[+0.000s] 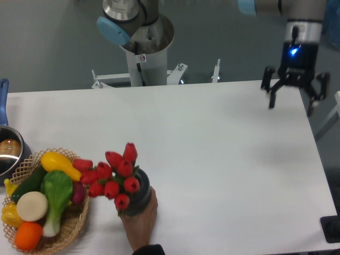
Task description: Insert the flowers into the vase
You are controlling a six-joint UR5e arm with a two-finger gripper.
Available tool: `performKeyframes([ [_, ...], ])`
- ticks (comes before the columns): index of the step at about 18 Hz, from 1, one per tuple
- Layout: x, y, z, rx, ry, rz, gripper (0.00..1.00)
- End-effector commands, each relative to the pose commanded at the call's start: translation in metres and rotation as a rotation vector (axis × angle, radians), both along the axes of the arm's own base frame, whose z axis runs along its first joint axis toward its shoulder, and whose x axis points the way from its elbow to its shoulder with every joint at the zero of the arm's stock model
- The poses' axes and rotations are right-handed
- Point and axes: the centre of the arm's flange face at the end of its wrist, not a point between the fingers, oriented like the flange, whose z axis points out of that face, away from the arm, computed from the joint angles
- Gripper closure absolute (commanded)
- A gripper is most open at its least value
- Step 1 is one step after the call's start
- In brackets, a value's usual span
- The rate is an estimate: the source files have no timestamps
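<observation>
The red tulip flowers [112,175] stand in the dark grey ribbed vase [139,197] near the table's front left, leaning toward the basket. A human hand [141,220] grips the vase from the front. My gripper [291,102] hangs open and empty over the table's far right corner, well away from the vase, its fingers [272,97] pointing down.
A wicker basket [73,229] of toy vegetables and fruit sits at the front left, touching the flowers. A steel pot [9,151] with a blue handle is at the left edge. The arm's base [142,48] stands behind the table.
</observation>
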Motion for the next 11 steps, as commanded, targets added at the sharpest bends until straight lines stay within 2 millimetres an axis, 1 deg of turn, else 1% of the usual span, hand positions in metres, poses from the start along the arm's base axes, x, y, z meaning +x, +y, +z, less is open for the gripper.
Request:
performKeyframes([
  [2,0.007,-0.026,0.017,-0.108,0.039,0.047,0.0],
  [4,0.011,-0.055,0.029,-0.177,0.044,0.06,0.0],
  [6,0.013,-0.094,0.042,-0.238,0.033,0.06,0.0],
  [8,0.019,-0.127,0.052,-0.278,-0.014,0.031,0.0],
  [11,0.036,-0.181,0.062,-0.317,-0.086,-0.025,0.0],
])
